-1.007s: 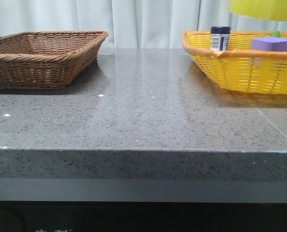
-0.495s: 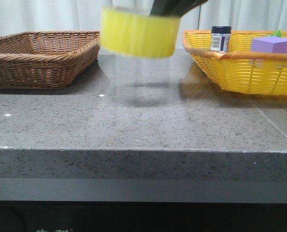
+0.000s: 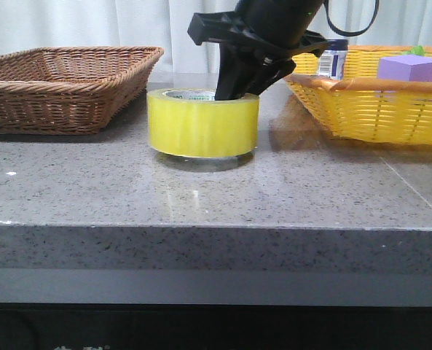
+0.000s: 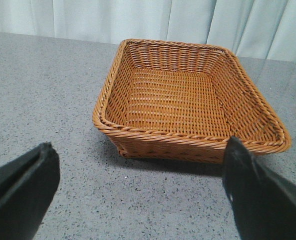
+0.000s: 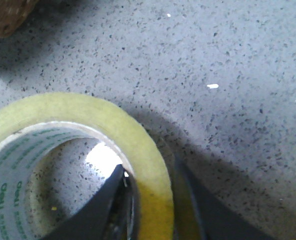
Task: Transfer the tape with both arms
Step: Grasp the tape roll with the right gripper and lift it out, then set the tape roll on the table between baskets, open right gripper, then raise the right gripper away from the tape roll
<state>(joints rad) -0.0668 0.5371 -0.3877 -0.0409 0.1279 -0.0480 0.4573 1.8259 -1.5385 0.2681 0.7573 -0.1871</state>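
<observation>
The tape (image 3: 202, 122), a glossy translucent yellow ring, is held just above mid-bench toward the far edge, where I see my right gripper (image 3: 234, 87) pinching its wall; the left gripper (image 4: 138, 190) gapes wide.

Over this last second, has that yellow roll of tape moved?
Yes. The tape went left from above the yellow basket and down to just above the counter, between both baskets.

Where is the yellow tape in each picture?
Front view: the tape is held just above the counter, in the middle, with the right gripper reaching into its hole.
Left wrist view: the tape is not in it; only the brown basket and the open left gripper.
Right wrist view: the tape is close up, its wall between the gripper's fingers.
Shared landmark: the brown basket.
</observation>
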